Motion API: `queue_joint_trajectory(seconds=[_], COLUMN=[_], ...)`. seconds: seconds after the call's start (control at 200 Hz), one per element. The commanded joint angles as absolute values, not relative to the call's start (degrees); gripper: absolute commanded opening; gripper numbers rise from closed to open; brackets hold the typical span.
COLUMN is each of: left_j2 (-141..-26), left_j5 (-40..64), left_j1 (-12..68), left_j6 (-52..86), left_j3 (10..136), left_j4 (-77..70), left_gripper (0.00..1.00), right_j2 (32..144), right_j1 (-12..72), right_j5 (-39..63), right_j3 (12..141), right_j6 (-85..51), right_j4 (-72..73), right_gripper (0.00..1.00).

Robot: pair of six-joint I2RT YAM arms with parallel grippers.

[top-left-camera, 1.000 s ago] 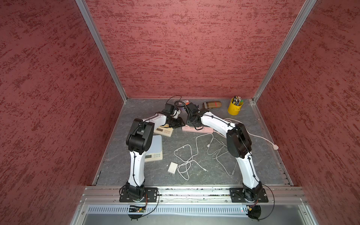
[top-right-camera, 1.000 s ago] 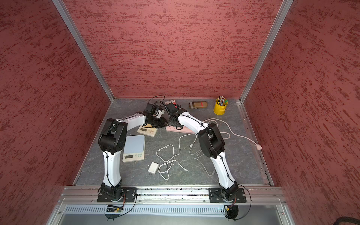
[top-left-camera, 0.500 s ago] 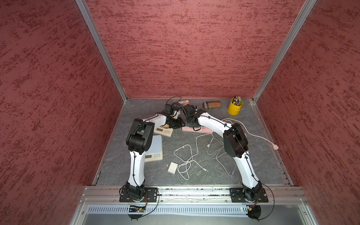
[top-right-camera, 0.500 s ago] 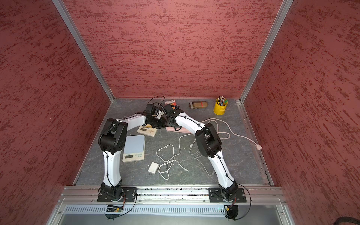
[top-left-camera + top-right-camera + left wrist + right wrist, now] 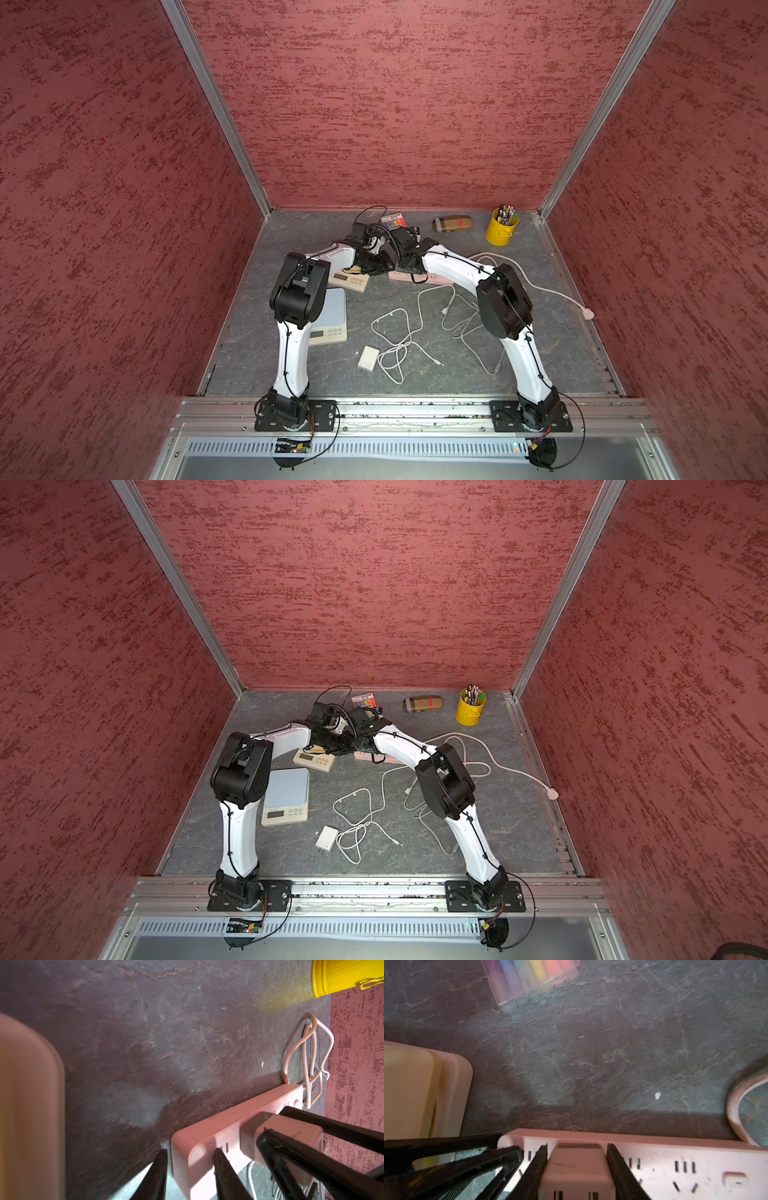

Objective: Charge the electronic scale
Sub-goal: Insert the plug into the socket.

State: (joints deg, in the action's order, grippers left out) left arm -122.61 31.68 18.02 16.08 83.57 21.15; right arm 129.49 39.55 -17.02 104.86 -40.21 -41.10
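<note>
My right gripper (image 5: 577,1147) is shut on a white charger block (image 5: 577,1172), whose base meets the top of the pink power strip (image 5: 675,1153). Its two USB ports show no cable. At the strip's end my left gripper (image 5: 190,1150) stands partly open, one finger over the strip's (image 5: 207,1132) top and the other just off its end. In both top views the grippers meet at the back centre (image 5: 390,266). A small cream scale (image 5: 351,281) lies beside them. A larger blue-topped scale (image 5: 332,309) sits nearer the left arm.
A second white charger (image 5: 368,358) and loose white cables (image 5: 395,340) (image 5: 457,320) lie mid-table. The strip's own cord (image 5: 540,286) runs right. Along the back wall sit a yellow pen cup (image 5: 502,227), a pencil case (image 5: 452,223) and a marker pack (image 5: 392,219).
The right arm's elbow and wrist have shifted slightly left over the strip, then held. The left arm has stayed where it was.
</note>
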Motion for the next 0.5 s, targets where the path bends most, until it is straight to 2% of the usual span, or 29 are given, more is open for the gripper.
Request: queue_joint_trajectory(seconds=[0.0, 0.09, 0.215, 0.391, 0.496], left_j2=[-122.03, -120.88, -118.74, -114.50, -110.57], left_j5=[31.22, 31.28, 30.65, 29.08, 27.66], left_j1=[18.12, 18.15, 18.08, 17.91, 17.94], left_j6=[15.54, 14.73, 13.76, 12.62, 11.80], left_j3=[82.63, 82.72, 83.97, 84.59, 82.54], left_j4=[21.36, 21.82, 23.49, 25.88, 25.95], left_gripper=[0.38, 0.40, 0.47, 0.54, 0.56], right_j2=[138.51, 135.18, 133.00, 132.90, 129.75], right_j1=[41.40, 41.40, 41.39, 40.98, 40.79], right_j5=[-6.24, -6.83, -9.48, -14.59, -15.23], right_j3=[98.59, 98.10, 106.12, 122.05, 124.58], right_j6=[-40.52, -40.48, -38.84, -35.73, -34.79], right_j4=[-47.61, -45.59, -49.24, -55.76, -54.80], right_gripper=[0.03, 0.26, 0.42, 0.54, 0.57])
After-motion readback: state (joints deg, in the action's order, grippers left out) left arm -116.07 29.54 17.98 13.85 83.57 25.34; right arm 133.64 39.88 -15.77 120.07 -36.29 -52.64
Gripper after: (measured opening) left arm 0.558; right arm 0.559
